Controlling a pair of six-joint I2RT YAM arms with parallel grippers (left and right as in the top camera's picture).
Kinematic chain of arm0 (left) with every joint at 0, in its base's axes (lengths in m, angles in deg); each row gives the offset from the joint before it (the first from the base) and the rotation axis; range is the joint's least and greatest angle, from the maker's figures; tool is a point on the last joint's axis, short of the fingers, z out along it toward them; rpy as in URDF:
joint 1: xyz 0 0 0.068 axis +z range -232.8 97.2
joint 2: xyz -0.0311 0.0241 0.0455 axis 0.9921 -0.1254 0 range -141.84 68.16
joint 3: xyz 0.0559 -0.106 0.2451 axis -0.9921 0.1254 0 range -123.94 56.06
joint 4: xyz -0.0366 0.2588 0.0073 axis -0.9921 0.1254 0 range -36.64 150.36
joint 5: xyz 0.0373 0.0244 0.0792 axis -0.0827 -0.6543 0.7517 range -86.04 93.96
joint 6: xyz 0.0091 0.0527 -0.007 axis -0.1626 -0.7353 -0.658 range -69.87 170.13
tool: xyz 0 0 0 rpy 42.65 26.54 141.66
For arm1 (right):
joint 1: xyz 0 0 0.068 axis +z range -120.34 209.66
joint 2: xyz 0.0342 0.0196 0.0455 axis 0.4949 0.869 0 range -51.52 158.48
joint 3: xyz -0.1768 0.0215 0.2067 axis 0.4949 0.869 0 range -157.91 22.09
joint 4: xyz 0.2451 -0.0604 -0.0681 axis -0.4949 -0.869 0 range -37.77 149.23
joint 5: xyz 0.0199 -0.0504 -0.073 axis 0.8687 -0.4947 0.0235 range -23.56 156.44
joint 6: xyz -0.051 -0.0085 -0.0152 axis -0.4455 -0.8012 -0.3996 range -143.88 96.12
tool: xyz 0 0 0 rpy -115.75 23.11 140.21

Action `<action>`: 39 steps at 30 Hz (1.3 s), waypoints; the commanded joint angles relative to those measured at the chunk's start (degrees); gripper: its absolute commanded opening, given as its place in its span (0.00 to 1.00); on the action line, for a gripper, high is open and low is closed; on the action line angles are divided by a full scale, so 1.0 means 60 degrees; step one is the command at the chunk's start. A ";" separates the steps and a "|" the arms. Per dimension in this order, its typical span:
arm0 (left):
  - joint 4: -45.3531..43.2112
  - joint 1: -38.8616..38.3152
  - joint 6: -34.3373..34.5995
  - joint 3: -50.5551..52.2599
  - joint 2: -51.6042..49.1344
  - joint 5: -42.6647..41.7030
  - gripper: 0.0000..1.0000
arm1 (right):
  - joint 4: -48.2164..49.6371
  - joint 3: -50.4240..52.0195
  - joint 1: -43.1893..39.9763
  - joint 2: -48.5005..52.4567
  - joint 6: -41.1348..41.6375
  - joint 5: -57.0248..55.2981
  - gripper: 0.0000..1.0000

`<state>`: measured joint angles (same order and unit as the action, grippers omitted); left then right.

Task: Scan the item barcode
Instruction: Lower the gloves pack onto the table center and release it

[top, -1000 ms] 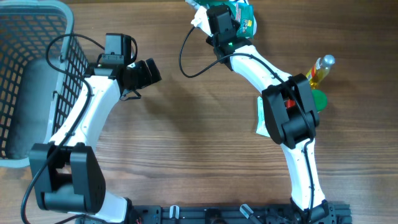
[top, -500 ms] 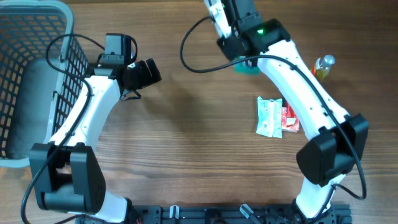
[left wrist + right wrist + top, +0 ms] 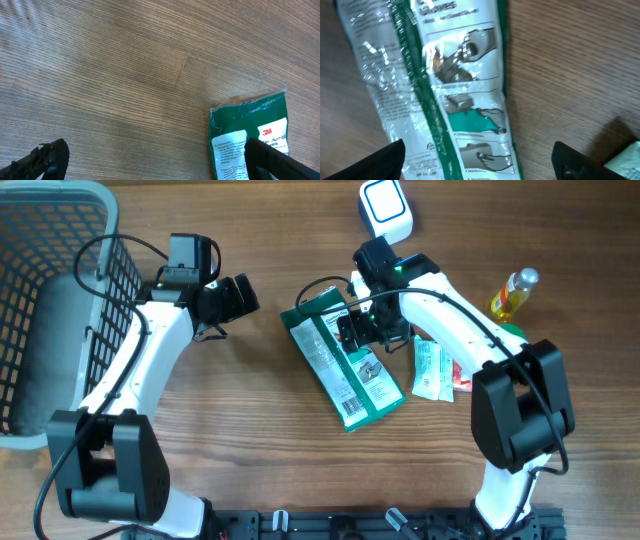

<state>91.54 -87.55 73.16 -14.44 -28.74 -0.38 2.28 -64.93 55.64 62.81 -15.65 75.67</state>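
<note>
You have one green packet [image 3: 345, 365], one white scanner [image 3: 385, 207], one yellow bottle [image 3: 513, 292] and two small sachets on the bench [image 3: 260, 440]: a white-green sachet [image 3: 430, 368] and a red sachet [image 3: 463, 373]. You also see one grey basket [image 3: 60, 200] and two arms, the left arm [image 3: 140, 360] and the right arm [image 3: 455, 305].
</note>
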 commanded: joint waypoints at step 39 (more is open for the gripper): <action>-0.0029 0.0018 -0.0047 -0.0055 -0.0029 0.0022 1.00 | 0.3668 0.0022 0.0109 0.0120 0.0903 -0.1111 1.00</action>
<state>91.54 -87.55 73.16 -14.44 -28.74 -0.38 24.12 -64.60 55.62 62.94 -11.04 69.77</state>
